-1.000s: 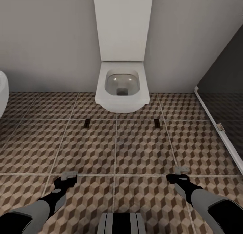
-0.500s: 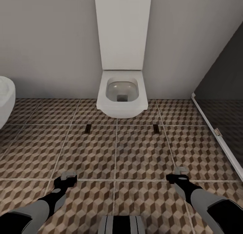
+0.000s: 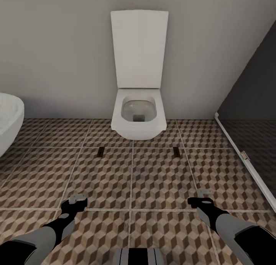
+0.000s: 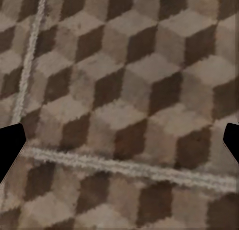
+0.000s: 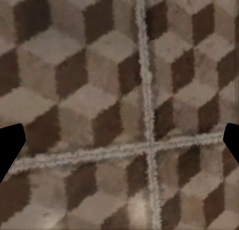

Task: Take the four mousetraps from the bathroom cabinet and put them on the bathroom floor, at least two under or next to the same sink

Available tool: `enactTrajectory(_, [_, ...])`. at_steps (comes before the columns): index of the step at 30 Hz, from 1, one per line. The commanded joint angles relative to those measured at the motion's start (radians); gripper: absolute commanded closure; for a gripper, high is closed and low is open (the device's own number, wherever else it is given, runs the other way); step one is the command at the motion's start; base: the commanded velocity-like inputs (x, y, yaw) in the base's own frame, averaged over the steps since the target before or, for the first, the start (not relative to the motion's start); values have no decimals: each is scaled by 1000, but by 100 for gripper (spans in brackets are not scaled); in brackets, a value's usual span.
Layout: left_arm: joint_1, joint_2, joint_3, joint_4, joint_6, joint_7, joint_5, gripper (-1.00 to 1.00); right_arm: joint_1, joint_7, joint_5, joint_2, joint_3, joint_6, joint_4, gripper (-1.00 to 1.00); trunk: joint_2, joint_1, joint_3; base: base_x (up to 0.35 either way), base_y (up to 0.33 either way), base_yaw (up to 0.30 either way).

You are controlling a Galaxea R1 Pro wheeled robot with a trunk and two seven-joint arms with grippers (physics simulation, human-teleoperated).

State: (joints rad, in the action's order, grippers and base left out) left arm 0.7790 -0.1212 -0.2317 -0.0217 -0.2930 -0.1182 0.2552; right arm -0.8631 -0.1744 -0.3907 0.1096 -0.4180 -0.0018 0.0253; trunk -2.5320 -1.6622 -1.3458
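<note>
Facing a white wall-hung toilet point(image 3: 138, 111) at 12 o'clock, the robot appears to be between placements. Two small dark mousetraps point(image 3: 101, 151) lie flat on the cube-patterned bathroom floor point(image 3: 161, 180), at 11 and 1 o'clock, well apart. Left gripper point(image 3: 78, 199) and right gripper point(image 3: 202, 196) hang empty, fingers spread. A rounded glossy basin point(image 3: 9, 119) sits at 9 o'clock. Next, probably turning toward the cabinet or sink.
</note>
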Motion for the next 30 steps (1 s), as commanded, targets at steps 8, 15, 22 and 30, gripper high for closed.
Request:
enactTrajectory(8, [0, -1, -7, 0, 0, -2, 8, -100, 0, -2, 2, -2, -8, 0, 1, -100, 2, 4, 30, 0, 0, 0])
enactTrajectory(15, [0, -1, -4, 0, 1, -2, 10, -100, 0, -3, 17, -6, -7, -1, 1, -100, 3, 7, 57, 0, 0, 0])
enactTrajectory(22, [0, -2, -3, -1, 1, -1, 10, -100, 0, -4, 19, -11, -7, -1, 1, -100, 5, 10, 85, 0, 0, 0])
enactTrajectory(30, [0, -2, -3, -1, 2, -1, 10, -100, 0, -8, 19, -29, -5, -2, 1, -100, 7, 14, 115, 0, 0, 0])
